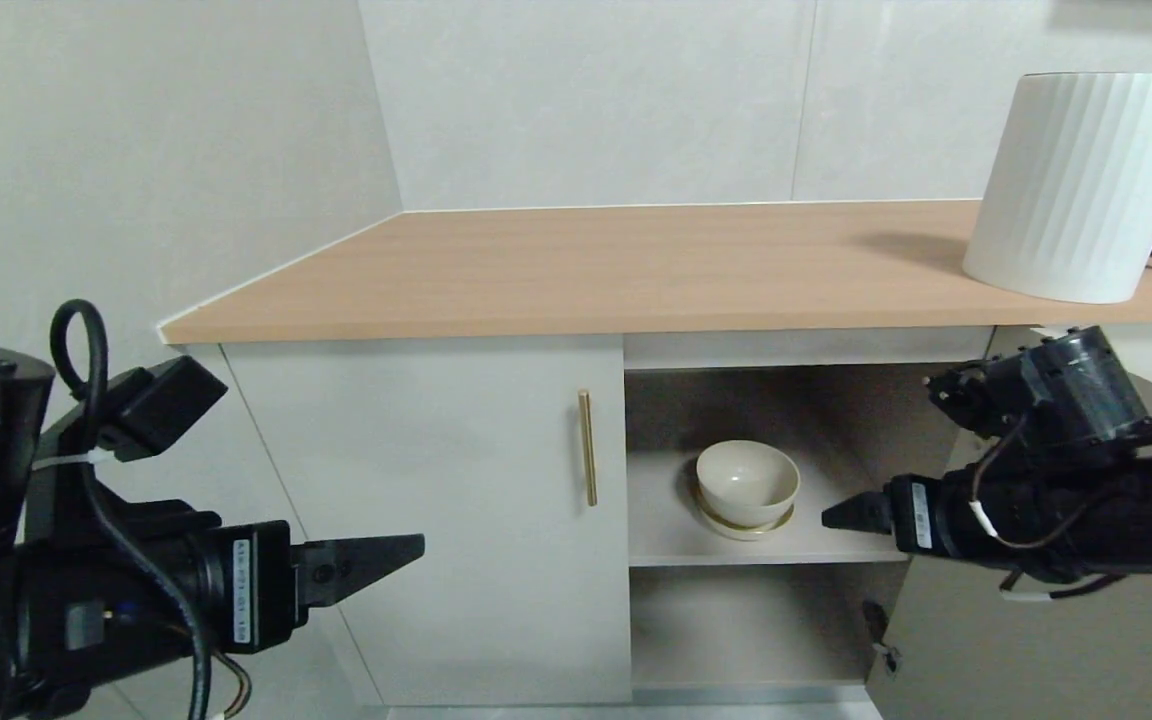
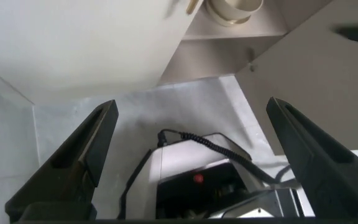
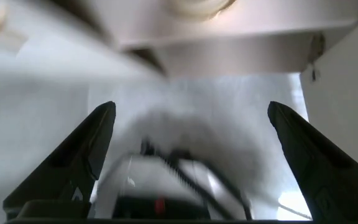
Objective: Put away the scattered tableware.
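Resting on its plate [image 1: 742, 526], bowl [image 1: 747, 480] sits on shelf [image 1: 661, 540], likely stowed already | right gripper [image 1: 836, 517] spread, empty, near bowl | left gripper [image 1: 406, 548] spread, empty, before closed door [image 1: 436, 480]

Cream bowl [image 1: 747, 481], gold-rimmed plate [image 1: 742, 524]

Glossy ceramic bowl [image 1: 746, 480], matt wood-grain countertop [image 1: 586, 270], brass-look handle [image 1: 587, 447] (smooth metal), ribbed matt container [image 1: 1086, 185]

A cream bowl [image 1: 747, 481] sits upright on what looks like a gold-rimmed plate [image 1: 742, 524] on the open cabinet's shelf [image 1: 666, 535].
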Available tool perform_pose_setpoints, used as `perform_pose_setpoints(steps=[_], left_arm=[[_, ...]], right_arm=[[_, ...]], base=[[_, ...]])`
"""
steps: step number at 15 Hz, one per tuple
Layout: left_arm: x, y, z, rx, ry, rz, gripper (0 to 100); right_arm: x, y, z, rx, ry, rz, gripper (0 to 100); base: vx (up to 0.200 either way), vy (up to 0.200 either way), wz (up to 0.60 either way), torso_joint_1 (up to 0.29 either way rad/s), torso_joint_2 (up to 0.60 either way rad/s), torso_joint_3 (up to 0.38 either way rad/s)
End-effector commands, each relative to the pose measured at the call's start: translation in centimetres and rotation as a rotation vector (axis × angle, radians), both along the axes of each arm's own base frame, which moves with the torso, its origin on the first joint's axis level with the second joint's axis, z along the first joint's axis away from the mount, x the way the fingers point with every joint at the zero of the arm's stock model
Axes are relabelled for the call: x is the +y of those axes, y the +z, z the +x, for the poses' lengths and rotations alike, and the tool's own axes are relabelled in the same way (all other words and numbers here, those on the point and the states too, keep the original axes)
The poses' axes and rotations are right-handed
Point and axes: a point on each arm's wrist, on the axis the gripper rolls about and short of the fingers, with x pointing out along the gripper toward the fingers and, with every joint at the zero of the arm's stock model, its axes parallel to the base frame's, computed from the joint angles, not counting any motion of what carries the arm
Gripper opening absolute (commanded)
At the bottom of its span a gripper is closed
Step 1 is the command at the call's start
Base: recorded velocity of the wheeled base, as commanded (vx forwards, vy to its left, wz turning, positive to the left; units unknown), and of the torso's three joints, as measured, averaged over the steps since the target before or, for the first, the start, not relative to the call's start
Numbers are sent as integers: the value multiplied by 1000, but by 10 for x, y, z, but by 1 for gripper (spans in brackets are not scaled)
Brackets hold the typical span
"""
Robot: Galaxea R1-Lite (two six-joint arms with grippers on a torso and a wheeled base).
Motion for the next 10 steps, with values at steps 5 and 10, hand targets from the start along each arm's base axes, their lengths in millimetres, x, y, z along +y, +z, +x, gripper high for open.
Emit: perform_pose_setpoints(steps=[5,10], left_arm=[[7,2,-4,-9,4,-25,100],[7,1,-5,-8,3,-24,100]], right_arm=[[2,17,-52,-35,129,9,100],[3,11,-52,-16,147,-9,100]], base=[[-200,0,0,1,3,0],[-200,0,0,-2,3,5]])
